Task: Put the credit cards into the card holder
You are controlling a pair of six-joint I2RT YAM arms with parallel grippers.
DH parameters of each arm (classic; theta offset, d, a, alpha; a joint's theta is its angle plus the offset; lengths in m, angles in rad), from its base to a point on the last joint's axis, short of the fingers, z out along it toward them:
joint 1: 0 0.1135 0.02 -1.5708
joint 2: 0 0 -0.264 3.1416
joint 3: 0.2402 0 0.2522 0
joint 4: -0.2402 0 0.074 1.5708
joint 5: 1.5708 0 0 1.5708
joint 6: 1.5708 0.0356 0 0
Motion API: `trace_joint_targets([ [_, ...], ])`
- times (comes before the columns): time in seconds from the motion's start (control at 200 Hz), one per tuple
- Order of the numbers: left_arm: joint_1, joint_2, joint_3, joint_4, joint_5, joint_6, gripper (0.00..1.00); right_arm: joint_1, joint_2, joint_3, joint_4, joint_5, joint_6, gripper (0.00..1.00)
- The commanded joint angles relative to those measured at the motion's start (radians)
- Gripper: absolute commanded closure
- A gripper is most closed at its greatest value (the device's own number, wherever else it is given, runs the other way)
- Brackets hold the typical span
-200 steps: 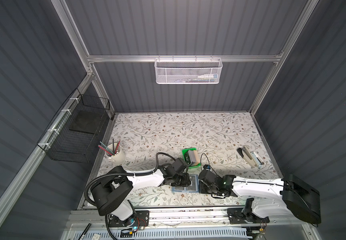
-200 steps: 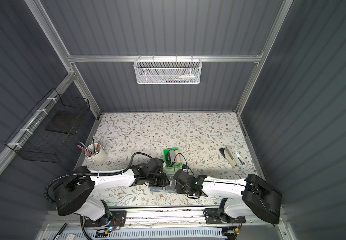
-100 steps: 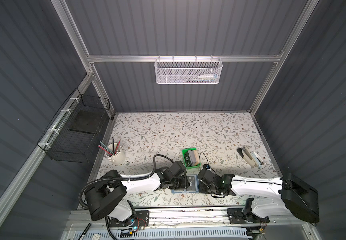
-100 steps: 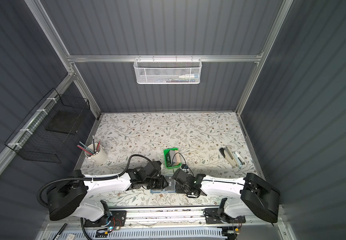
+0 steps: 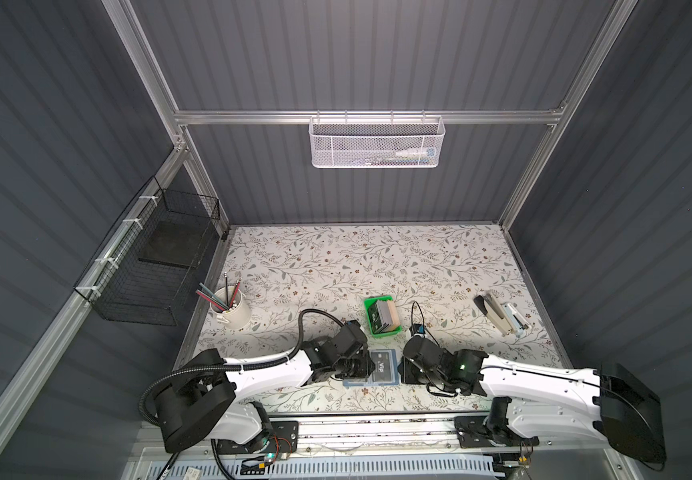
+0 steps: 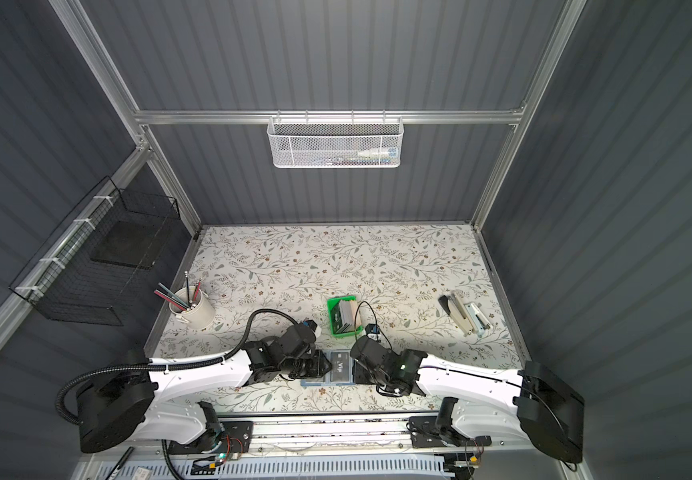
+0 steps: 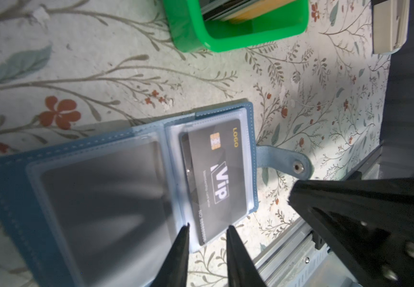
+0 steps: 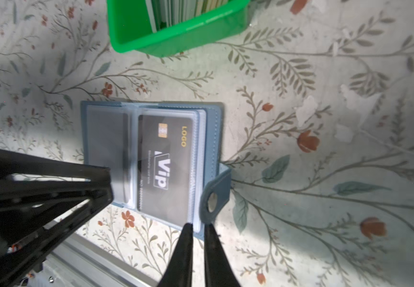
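Lying open on the counter, the card holder has a dark card partly inside a clear sleeve. The left gripper stands slightly parted over the card's jutting end. The right gripper, nearly closed, sits at the holder's edge, and I cannot tell whether it grips.

1. A floral-patterned table cover fills the floor of the grey-panelled booth.
2. A small green plastic tray stands near the middle of it, closer to the front edge.
3. A white cup holding pencils stands at the left edge.
4. A beige stapler lies at the right side, with a pale flat item just beside it.
5. A white mesh basket hangs on the rear aluminium bar.
6. A black wire basket hangs on the left wall, holding a dark flat slab.
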Motion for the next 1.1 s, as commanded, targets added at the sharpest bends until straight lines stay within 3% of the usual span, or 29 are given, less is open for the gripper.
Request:
trace_joint_targets([
  [0.0,-0.018,0.040,0.040,-0.016,-0.032,0.002,0.74,0.003,-0.045,-0.022,0.016,-0.012,0.014,0.85],
  [0.745,-0.035,0.104,0.089,-0.063,-0.073,-0.010,0.74,-0.047,-0.040,-0.094,0.169,-0.120,0.040,0.82],
  [1.096,-0.036,0.121,0.089,-0.055,-0.064,-0.020,0.83,-0.056,0.018,-0.088,0.191,-0.143,0.052,0.82],
])
